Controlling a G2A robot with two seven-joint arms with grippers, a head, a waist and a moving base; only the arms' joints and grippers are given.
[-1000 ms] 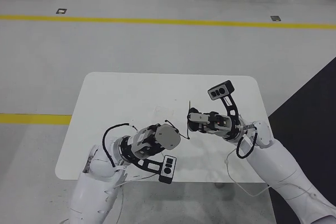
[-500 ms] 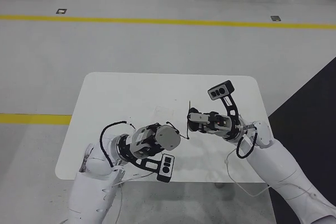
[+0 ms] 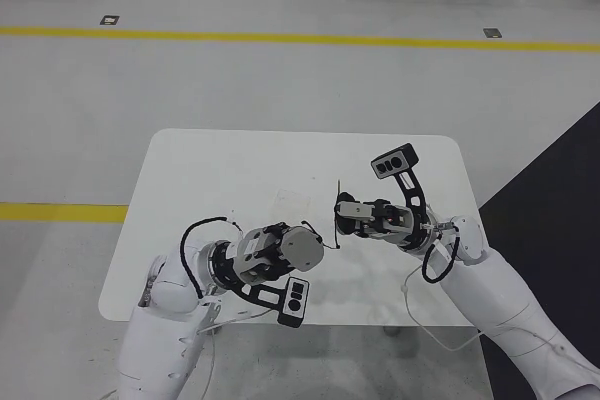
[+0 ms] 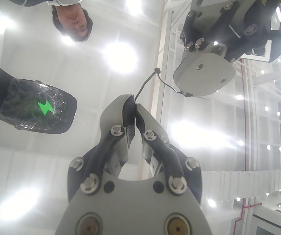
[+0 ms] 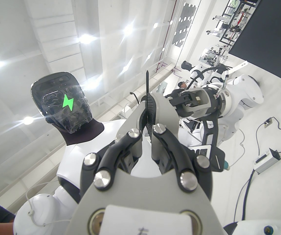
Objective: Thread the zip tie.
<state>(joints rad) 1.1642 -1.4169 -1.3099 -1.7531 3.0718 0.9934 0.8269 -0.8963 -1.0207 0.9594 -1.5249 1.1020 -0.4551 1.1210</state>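
Note:
A thin black zip tie (image 4: 147,80) hangs in the air between my two grippers, above the white table (image 3: 230,170). My left gripper (image 4: 135,103) is shut on one end of it. From there the strand rises to a small kink, then curves over to the right gripper (image 4: 188,94). In the right wrist view my right gripper (image 5: 147,108) is shut on the zip tie (image 5: 147,81), whose pointed tail sticks out past the fingertips. From above, the left gripper (image 3: 318,240) and right gripper (image 3: 340,218) sit close together over the table's near middle.
The table's near edge (image 3: 280,322) lies just under the left wrist. A tall black panel (image 3: 580,200) stands off the table's right side. Bare tabletop stretches behind and to the left of both grippers.
The left wrist has turned slightly but its gripper has stayed in nearly the same place. The right arm has kept still.

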